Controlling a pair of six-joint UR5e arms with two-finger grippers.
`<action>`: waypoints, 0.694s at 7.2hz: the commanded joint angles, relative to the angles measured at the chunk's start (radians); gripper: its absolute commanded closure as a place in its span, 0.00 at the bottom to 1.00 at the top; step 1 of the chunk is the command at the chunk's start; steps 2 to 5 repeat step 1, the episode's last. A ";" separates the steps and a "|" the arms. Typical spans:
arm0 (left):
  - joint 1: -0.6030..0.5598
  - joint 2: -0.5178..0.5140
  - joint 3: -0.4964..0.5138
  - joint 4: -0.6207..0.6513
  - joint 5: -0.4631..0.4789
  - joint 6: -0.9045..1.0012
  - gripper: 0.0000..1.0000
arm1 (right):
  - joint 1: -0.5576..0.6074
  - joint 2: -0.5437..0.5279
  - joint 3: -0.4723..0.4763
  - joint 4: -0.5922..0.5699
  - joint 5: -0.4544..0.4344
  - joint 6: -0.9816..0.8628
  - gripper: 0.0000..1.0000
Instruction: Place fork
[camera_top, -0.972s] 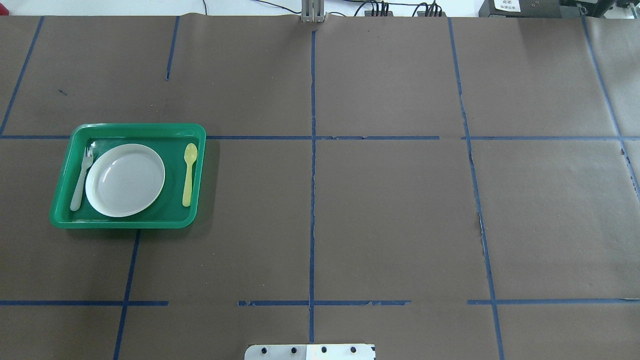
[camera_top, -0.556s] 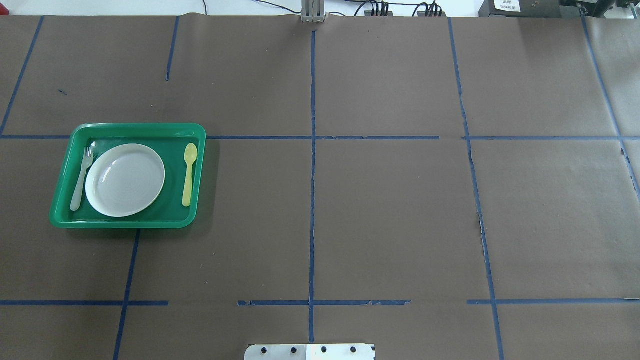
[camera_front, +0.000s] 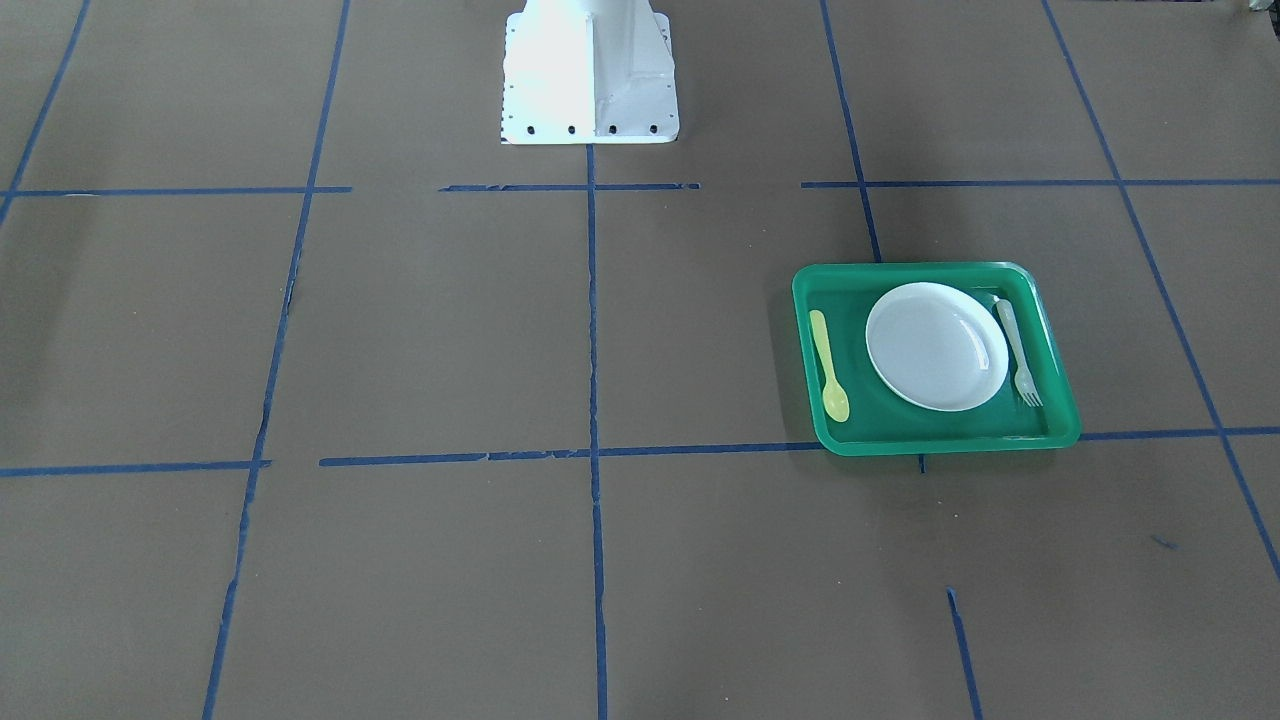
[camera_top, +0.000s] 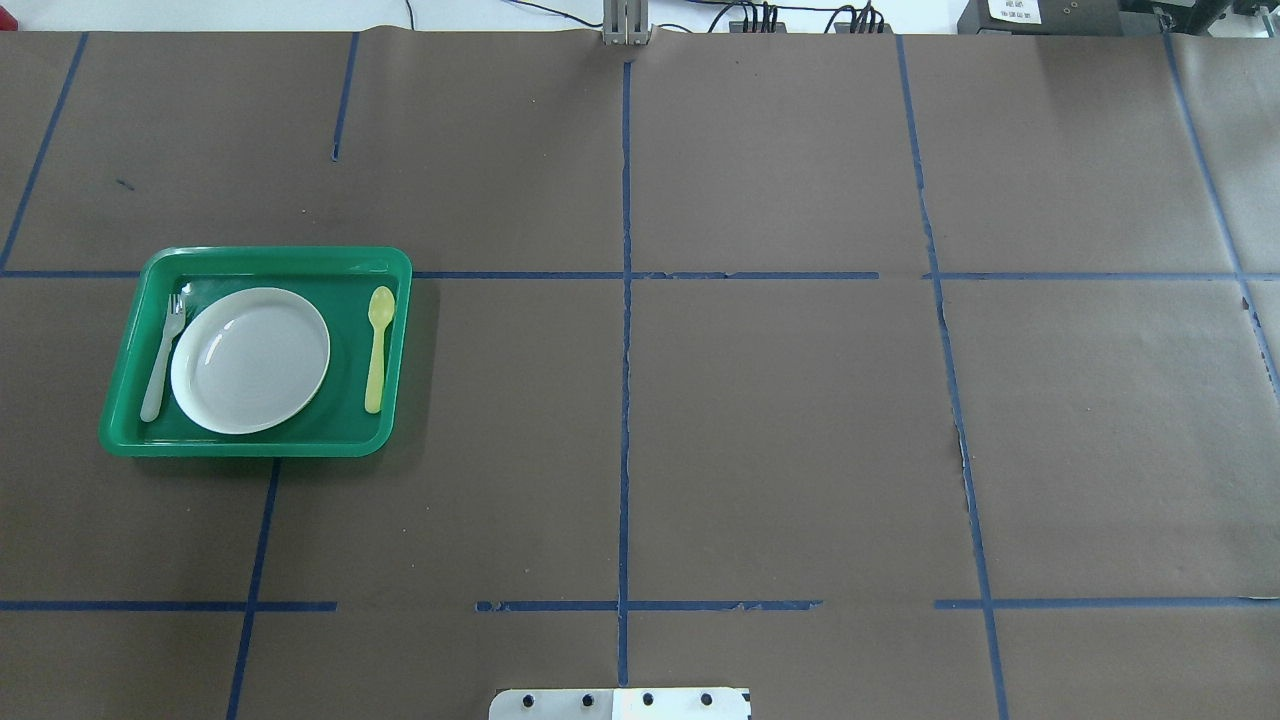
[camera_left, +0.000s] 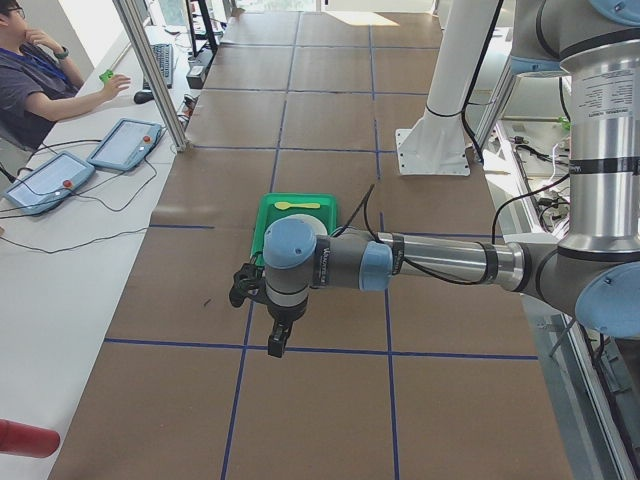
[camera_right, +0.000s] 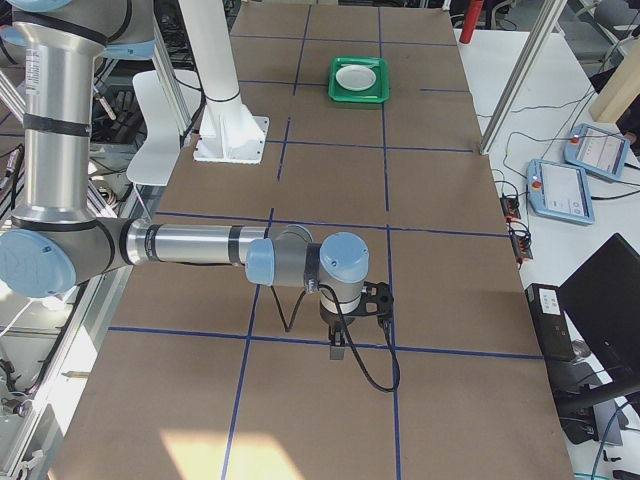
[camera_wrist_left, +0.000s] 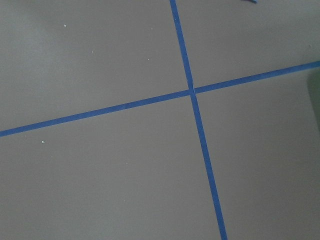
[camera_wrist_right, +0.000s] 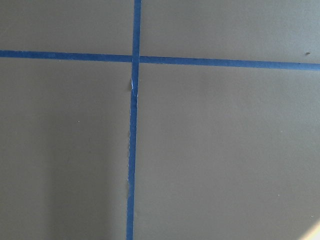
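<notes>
The pale grey-white fork (camera_top: 160, 358) lies in the green tray (camera_top: 262, 254), along the left side of the white plate (camera_top: 250, 360), tines toward the far edge. It also shows in the front-facing view (camera_front: 1018, 350). My left gripper (camera_left: 278, 340) shows only in the exterior left view. It hangs over bare table well short of the tray, and I cannot tell whether it is open or shut. My right gripper (camera_right: 337, 348) shows only in the exterior right view, far from the tray (camera_right: 358, 95). I cannot tell its state either. Both wrist views show only brown paper and blue tape.
A yellow spoon (camera_top: 377, 348) lies in the tray on the plate's right side. The robot's white base (camera_front: 588, 70) stands at the table's near edge. Blue tape lines cross the brown table cover. An operator (camera_left: 30, 70) sits at a side desk with tablets.
</notes>
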 joint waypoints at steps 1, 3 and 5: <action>0.000 0.000 -0.002 0.000 0.000 0.000 0.00 | 0.000 0.000 0.000 0.000 0.000 0.000 0.00; 0.000 0.000 -0.002 0.000 0.000 0.000 0.00 | 0.000 0.000 0.000 0.000 0.000 0.000 0.00; 0.000 0.000 -0.002 0.000 0.000 0.000 0.00 | 0.000 0.000 0.000 0.000 0.000 0.000 0.00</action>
